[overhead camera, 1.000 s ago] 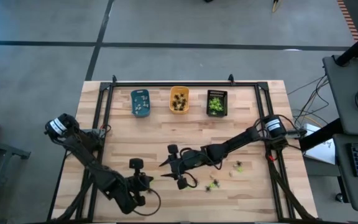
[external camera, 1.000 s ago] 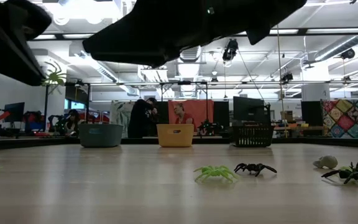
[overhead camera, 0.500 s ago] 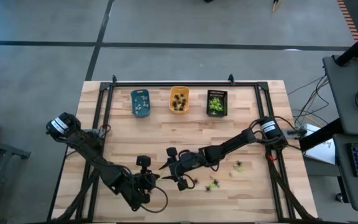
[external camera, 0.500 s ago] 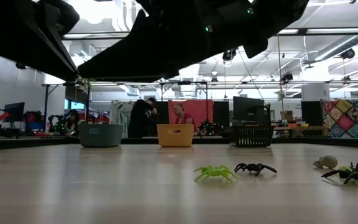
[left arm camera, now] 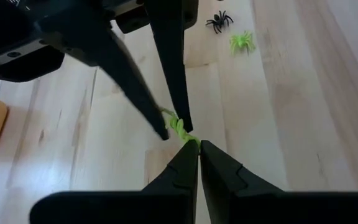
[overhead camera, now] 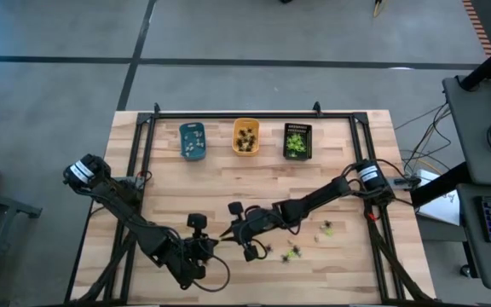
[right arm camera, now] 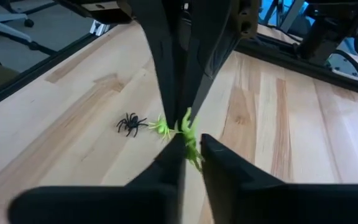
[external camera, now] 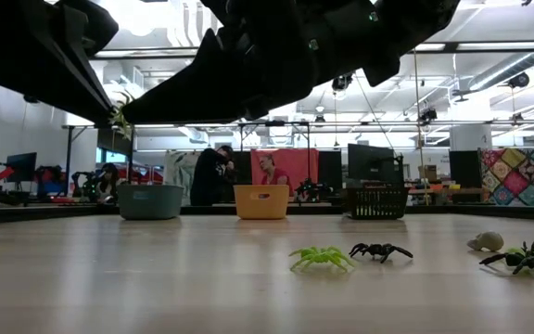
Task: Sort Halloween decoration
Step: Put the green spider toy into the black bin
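Left gripper pinches, right one is closing on green spider (left arm camera: 180,127).

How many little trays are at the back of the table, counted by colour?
blue tray: 1
orange tray: 1
black tray: 1
Total: 3
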`<state>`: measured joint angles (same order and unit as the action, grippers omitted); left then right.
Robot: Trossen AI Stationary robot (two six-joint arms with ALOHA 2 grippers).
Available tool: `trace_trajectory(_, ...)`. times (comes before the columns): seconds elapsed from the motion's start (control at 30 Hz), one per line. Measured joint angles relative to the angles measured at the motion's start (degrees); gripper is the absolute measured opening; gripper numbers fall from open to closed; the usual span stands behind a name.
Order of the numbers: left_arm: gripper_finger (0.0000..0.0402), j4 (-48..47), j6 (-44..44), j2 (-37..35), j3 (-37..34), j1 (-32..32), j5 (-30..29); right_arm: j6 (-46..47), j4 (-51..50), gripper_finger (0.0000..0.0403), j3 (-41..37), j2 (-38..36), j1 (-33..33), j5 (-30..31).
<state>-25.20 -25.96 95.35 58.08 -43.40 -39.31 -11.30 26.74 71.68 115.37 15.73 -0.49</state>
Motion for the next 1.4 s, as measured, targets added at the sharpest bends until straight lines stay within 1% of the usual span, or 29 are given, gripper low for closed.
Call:
trace_trajectory(0.07,0.0,0.0,0.0,0.0,0.0,0.0,0.1,-0.3,-0.1,0.0018,0.0,0.0,0.0,0.0)
trace_trajectory(0.1,0.0,0.0,0.0,0.0,0.0,0.0,0.2,-0.3,-0.1,0.0014,0.0,0.0,0.0,0.0)
trace_trajectory(0.33,0.0,0.1,-0.7,0.0,0.0,0.0,-0.1,-0.3,-0.1,0.0009,0.0,0.0,0.0,0.0)
trace_trajectory(0.4,0.0006,0.1,-0.8,0.0,0.0,0.0,-0.1,-0.3,-0.1,0.0009,0.0,0.0,0.0,0.0)
trace_trajectory(0.53,0.0034,-0.7,-2.7,0.0,0.0,0.0,-0.1,-0.3,-0.4,0.0009,0.0,-0.1,0.0,0.0)
trace_trajectory(0.73,0.0087,-5.8,-6.2,0.0,0.0,-0.3,0.7,2.3,-4.0,0.0009,0.0,-1.1,-0.8,0.5)
trace_trajectory(0.8,0.0098,-7.2,-7.6,-0.1,0.0,-0.4,1.3,3.6,-7.4,0.0009,0.0,-2.2,-1.7,0.6)
trace_trajectory(0.87,0.0103,-8.0,-8.6,-0.3,0.0,-0.6,1.4,4.4,-12.3,0.0009,0.5,-3.7,-2.8,2.1)
trace_trajectory(1.07,0.0102,-7.9,-9.1,-0.4,0.0,-0.9,1.4,4.7,-32.8,0.0009,4.3,-9.4,-7.8,11.5)
trace_trajectory(1.17,0.0099,-7.8,-9.1,-0.4,0.0,-0.9,1.4,4.8,-42.9,0.0009,7.1,-11.5,-11.8,14.4)
trace_trajectory(1.27,0.0098,-7.5,-9.1,-0.4,0.0,-1.0,1.4,4.8,-51.3,0.0009,9.4,-13.3,-16.9,15.5)
trace_trajectory(1.4,0.0098,-7.4,-9.1,-0.4,-0.1,-1.4,1.4,4.7,-61.9,0.0009,12.0,-15.2,-25.4,15.6)
